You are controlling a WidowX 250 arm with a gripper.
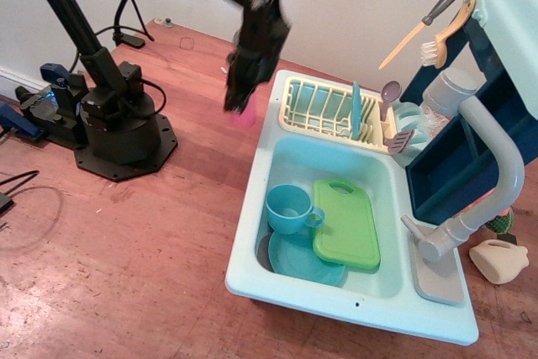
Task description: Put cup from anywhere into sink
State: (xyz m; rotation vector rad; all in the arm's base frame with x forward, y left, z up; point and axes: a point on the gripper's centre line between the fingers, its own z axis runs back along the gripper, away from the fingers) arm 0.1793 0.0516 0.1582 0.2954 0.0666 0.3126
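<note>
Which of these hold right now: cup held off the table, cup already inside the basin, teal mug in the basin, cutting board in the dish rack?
1. The gripper holds the pink cup off the table. True.
2. The cup is inside the sink. False: it is in the air left of the sink.
3. The teal mug sits in the basin. True.
4. The green cutting board stands in the dish rack. False: it lies in the basin.

We saw the black gripper (238, 94) motion-blurred, its fingers covering most of the small pink plastic cup (245, 115).
</note>
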